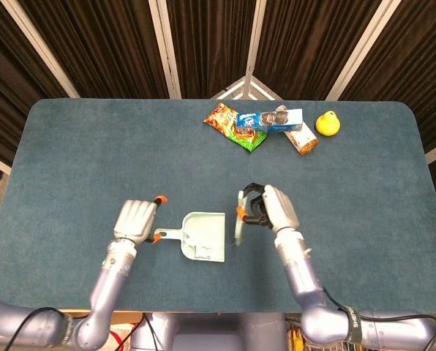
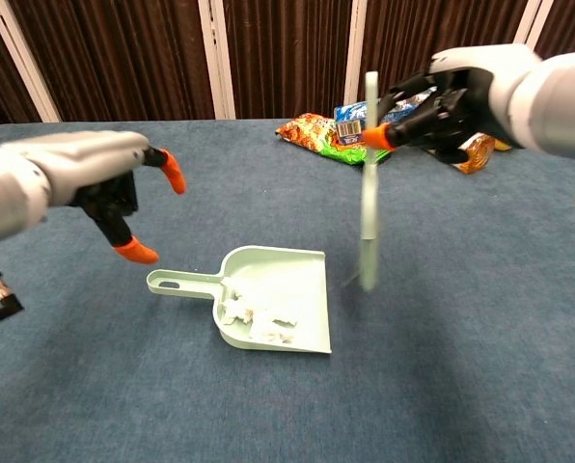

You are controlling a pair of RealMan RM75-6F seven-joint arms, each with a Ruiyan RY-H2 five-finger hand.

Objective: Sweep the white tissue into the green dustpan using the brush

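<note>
Chest view shows your right hand gripping the light, stiff pale-green brush by its handle top; your left hand spread, empty. Soft crumpled white tissue lies in the green plastic dustpan, near the worktop's front edge.

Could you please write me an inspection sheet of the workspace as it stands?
Surface: blue-green table, carpet-like top.
Job's things: white tissue lies inside green dustpan; brush lifted off the table, right of the pan.
Clutter: snack bag, blue box, small carton, yellow fruit at far edge.
Hands: left hand open, off the dustpan handle; right hand grips the brush.
Cables: at both forearms.
Surroundings: dark curtains.
</note>
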